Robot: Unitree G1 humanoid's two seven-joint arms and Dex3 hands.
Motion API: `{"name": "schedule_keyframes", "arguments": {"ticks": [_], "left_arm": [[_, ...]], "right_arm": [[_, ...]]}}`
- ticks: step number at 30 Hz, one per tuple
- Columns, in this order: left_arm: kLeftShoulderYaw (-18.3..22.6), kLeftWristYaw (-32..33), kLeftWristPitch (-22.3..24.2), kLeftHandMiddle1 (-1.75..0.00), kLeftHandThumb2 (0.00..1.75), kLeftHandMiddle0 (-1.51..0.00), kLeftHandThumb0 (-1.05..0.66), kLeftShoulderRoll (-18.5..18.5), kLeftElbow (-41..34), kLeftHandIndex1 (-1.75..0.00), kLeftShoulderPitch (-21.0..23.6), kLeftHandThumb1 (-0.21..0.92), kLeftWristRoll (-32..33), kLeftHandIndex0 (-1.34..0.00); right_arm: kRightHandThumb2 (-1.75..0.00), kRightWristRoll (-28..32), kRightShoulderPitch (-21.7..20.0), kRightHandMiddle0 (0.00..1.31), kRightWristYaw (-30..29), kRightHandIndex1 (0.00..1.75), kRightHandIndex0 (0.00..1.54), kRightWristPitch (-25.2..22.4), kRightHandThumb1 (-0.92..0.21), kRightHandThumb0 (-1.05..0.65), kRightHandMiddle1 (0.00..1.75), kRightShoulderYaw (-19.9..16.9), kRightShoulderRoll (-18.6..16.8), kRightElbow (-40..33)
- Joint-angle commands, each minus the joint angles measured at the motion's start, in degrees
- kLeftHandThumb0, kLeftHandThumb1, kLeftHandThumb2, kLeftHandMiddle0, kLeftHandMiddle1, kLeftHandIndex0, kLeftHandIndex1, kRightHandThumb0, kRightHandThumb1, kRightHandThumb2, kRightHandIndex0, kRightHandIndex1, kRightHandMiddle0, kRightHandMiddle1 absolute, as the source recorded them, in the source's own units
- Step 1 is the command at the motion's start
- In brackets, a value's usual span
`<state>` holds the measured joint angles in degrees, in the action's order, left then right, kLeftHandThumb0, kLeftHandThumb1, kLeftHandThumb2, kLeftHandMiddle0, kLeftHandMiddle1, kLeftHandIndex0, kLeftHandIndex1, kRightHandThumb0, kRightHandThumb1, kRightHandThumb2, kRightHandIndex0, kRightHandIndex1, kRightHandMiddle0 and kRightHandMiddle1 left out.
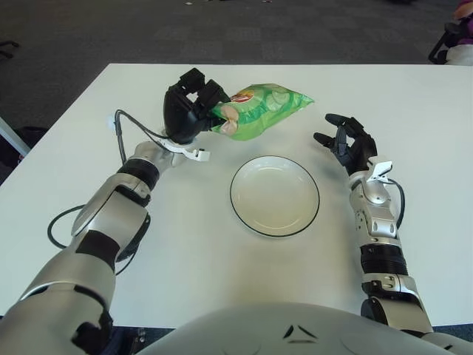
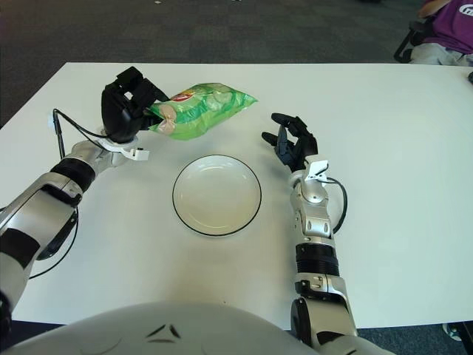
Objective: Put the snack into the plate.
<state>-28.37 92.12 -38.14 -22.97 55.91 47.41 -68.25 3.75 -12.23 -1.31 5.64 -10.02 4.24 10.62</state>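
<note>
A green snack bag (image 1: 262,109) is held off the table by its left end, behind and to the left of the plate. My left hand (image 1: 194,109) is shut on that end of the bag. The white plate with a dark rim (image 1: 274,195) lies flat at the table's middle and holds nothing. My right hand (image 1: 346,140) shows to the right of the plate with its fingers spread and nothing in them.
The white table (image 1: 414,96) stretches wide on all sides of the plate. A black cable (image 1: 126,133) runs along my left forearm. Dark carpet (image 1: 111,29) lies beyond the far edge, with a chair and a person at the far right (image 2: 443,37).
</note>
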Motion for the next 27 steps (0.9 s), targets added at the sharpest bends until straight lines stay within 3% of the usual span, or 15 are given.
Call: {"name": "schedule_keyframes", "arguments": {"ticks": [1, 11, 27], "left_arm": [[2.60, 0.38, 1.62, -1.75, 0.17, -1.05, -0.09, -1.08, -3.44, -1.75, -1.95, 0.92, -2.26, -0.81], [4.70, 0.38, -0.53, -1.75, 0.17, -1.07, -0.09, -1.74, -9.23, -1.75, -5.11, 0.92, -5.28, -0.83], [2.26, 0.38, -15.66, -1.75, 0.18, -1.03, -0.09, -4.14, -11.37, -1.75, -6.87, 0.92, -6.48, -0.83]], "right_arm": [[-0.74, 0.57, -0.51, 0.46, 0.12, 0.00, 0.98, 0.49, -0.92, -0.38, 0.62, -0.50, 0.51, 0.50], [-0.74, 0.56, -0.70, 0.46, 0.10, 0.00, 0.98, 0.46, -0.92, -0.38, 0.62, -0.51, 0.54, 0.65], [-0.74, 0.49, -0.80, 0.46, -0.02, 0.00, 0.98, 0.27, -0.92, -0.38, 0.62, -0.42, 0.46, 0.46]]}}
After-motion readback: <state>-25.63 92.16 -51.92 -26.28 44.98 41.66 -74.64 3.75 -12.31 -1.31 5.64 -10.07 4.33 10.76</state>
